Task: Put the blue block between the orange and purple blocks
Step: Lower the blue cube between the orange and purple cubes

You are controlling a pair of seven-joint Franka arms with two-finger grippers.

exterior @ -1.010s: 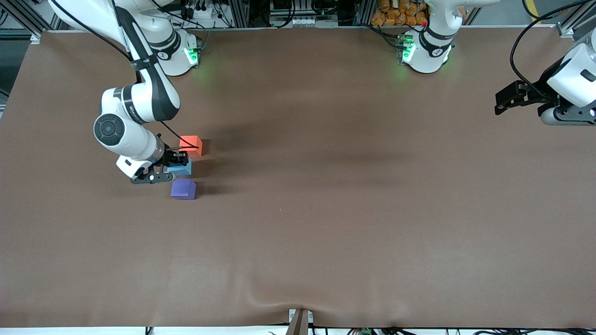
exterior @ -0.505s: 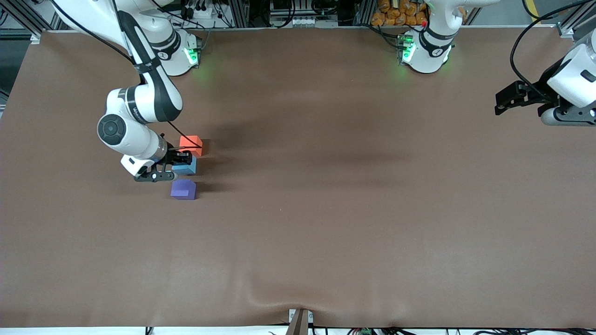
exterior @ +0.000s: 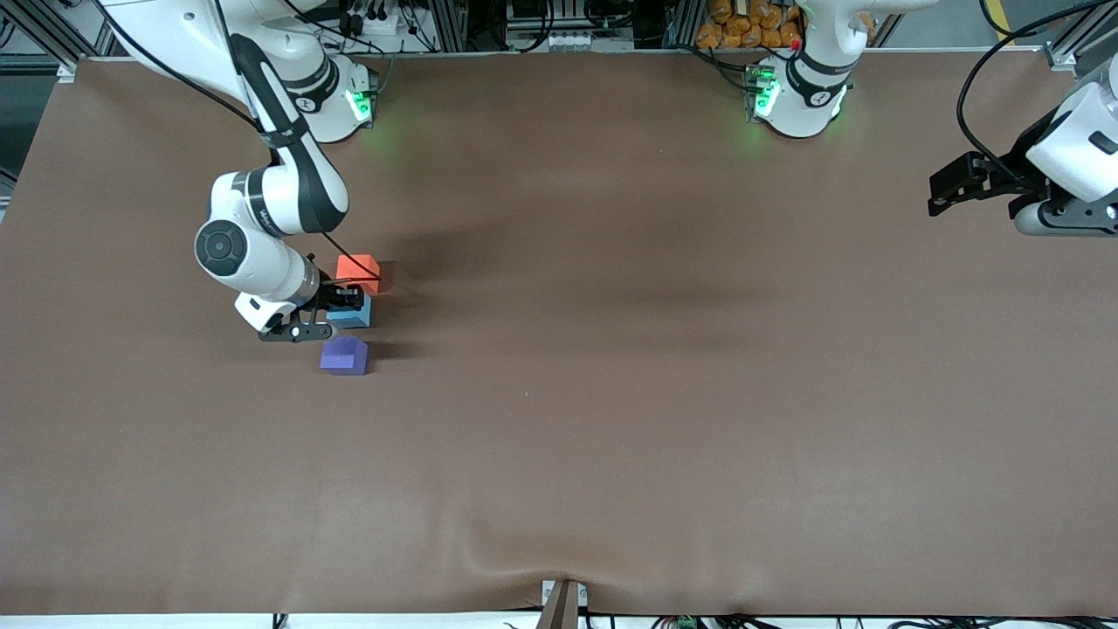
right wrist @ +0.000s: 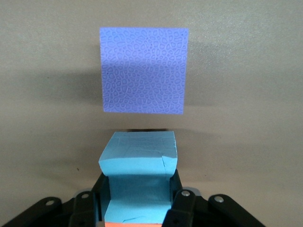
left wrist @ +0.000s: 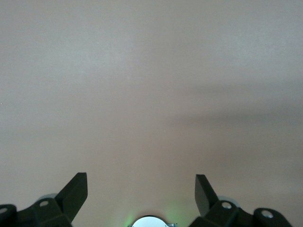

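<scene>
A: Why is the right pincer [exterior: 339, 304] clamped on the blue block [exterior: 353, 312]?

B: To seat it between orange [exterior: 359, 272], at 12 o'clock, and purple [exterior: 344, 356], at 6. The left pincer [exterior: 948, 190] waits open at its table end.

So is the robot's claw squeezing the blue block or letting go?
Squeezing. The right end effector is shut on the blue block; its fingers press both sides.
</scene>
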